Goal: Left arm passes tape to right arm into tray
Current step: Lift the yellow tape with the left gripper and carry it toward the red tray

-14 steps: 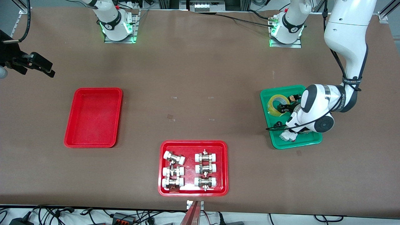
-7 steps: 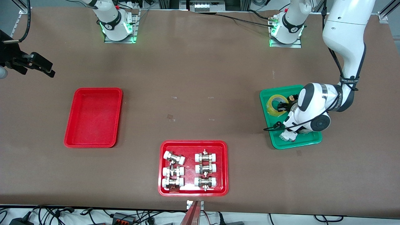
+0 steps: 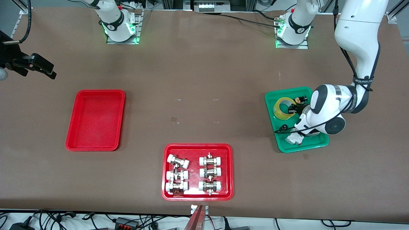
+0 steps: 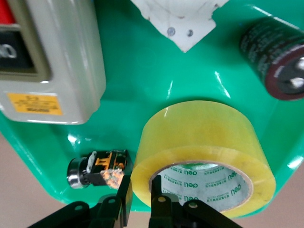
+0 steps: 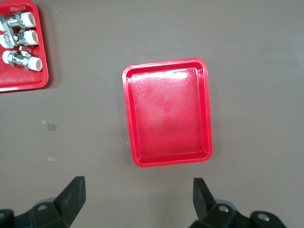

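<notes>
The tape (image 3: 282,108) (image 4: 204,142), a yellow roll with a pale printed core, is in the green tray (image 3: 278,142) at the left arm's end of the table. My left gripper (image 3: 291,110) (image 4: 141,202) is shut on the roll's wall, with one finger (image 4: 160,205) inside the core and the other outside. The plain red tray (image 3: 96,119) (image 5: 168,114) lies bare at the right arm's end. My right gripper (image 3: 48,71) (image 5: 137,194) hangs open and holds nothing, over the table near that end, farther from the front camera than the red tray.
The green tray (image 4: 142,71) also holds a grey switch box (image 4: 52,57), a black cylinder (image 4: 275,61), a small metal part (image 4: 95,168) and a white bracket (image 4: 180,19). A second red tray (image 3: 165,172) with several white-capped fittings (image 3: 177,174) lies near the front edge.
The left gripper's fingers have closed onto the tape's wall, and the left wrist has shifted slightly over the green tray. The right arm has not moved.
</notes>
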`<state>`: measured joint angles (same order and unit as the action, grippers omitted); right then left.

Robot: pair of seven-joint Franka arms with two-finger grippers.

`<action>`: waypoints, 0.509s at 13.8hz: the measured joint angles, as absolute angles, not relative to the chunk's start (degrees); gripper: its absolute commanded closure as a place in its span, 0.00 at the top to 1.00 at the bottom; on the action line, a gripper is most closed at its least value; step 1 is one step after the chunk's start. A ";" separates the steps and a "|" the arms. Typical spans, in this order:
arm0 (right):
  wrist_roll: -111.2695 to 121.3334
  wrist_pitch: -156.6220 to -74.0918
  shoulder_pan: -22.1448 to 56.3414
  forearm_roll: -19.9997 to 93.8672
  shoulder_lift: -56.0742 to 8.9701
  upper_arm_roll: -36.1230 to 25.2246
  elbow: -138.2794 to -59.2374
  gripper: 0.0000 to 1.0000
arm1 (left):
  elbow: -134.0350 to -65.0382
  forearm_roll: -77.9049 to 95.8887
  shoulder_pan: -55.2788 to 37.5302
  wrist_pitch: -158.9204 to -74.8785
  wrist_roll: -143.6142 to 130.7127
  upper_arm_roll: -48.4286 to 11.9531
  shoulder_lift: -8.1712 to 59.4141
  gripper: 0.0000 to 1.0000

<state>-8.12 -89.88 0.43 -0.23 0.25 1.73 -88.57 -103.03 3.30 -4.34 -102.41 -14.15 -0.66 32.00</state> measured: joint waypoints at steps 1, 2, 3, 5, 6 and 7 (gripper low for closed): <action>-8.12 -89.86 0.43 -0.23 0.25 1.73 -88.57 1.00 | -101.27 3.30 -4.36 -100.17 -13.51 -0.71 31.45 0.00; -8.12 -89.85 0.43 -0.23 0.25 1.73 -88.57 1.00 | -98.60 3.30 -4.47 -97.22 -11.95 -0.81 30.82 0.00; -8.12 -89.84 0.43 -0.23 0.25 1.73 -88.58 1.00 | -95.33 3.30 -4.64 -94.00 -10.26 -0.89 30.20 0.00; -8.12 -89.84 0.43 -0.23 0.25 1.73 -88.59 1.00 | -87.26 3.33 -5.06 -87.68 -8.49 -1.17 29.06 0.00; -8.12 -89.83 0.43 -0.23 0.25 1.73 -88.59 1.00 | -83.64 3.37 -5.37 -85.55 -8.11 -1.35 28.58 0.00; -8.12 -89.82 0.43 -0.23 0.25 1.73 -88.59 1.00 | -80.96 3.89 -5.73 -84.49 -7.43 -1.72 28.17 0.00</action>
<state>-8.12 -89.82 0.43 -0.23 0.25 1.73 -88.59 -80.96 3.89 -5.73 -84.49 -7.43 -1.72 28.17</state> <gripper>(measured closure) 0.000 0.802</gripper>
